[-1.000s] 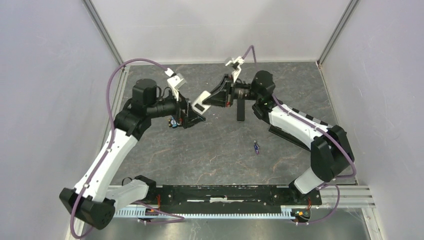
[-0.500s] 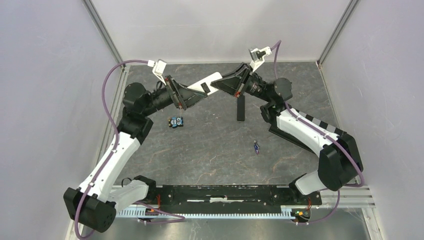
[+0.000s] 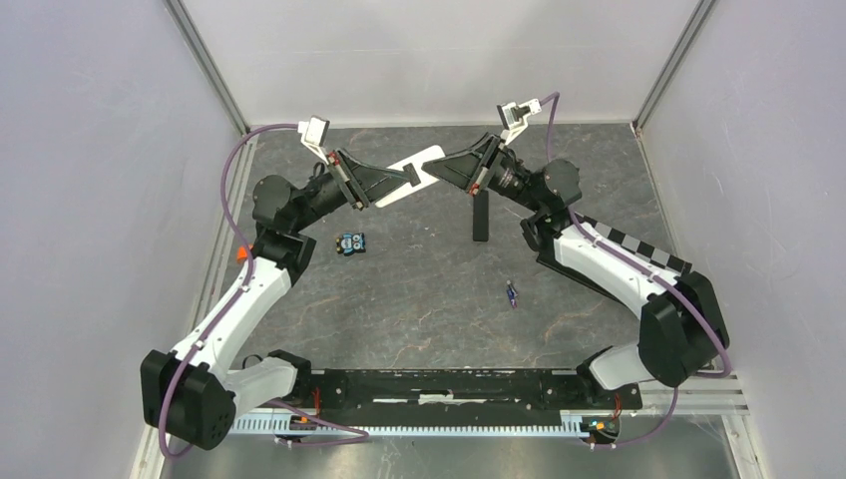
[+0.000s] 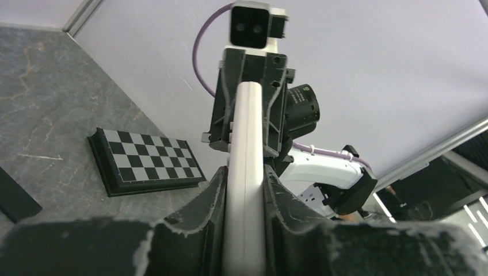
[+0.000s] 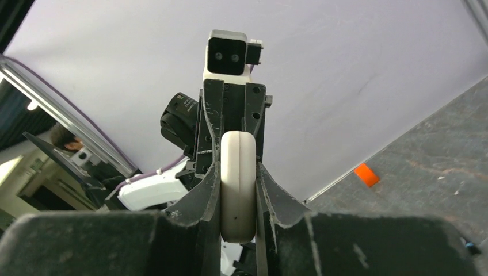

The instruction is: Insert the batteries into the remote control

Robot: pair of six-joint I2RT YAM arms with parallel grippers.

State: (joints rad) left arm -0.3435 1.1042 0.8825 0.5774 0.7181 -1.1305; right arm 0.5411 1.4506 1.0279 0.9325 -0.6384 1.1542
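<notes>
The white remote control [image 3: 414,171] hangs in the air near the back wall, gripped from both ends. My left gripper [image 3: 396,180] is shut on its left end, and the left wrist view shows the remote's thin edge [image 4: 247,144] squeezed between the jaws. My right gripper [image 3: 445,168] is shut on the right end, with the rounded end of the remote [image 5: 237,190] pinched between its jaws. One bluish-purple battery [image 3: 512,293] lies on the table, right of centre, apart from both grippers.
A small blue-and-black object [image 3: 349,242] lies below the left gripper. A long black bar [image 3: 480,216] lies under the right gripper. A checkerboard plate [image 4: 147,161] sits on the table at the right, partly under the right arm. An orange marker [image 5: 366,175] lies by the left wall.
The right gripper carried the remote up and towards the back wall. The left gripper followed with its jaws wide and has now closed on the remote's left end.
</notes>
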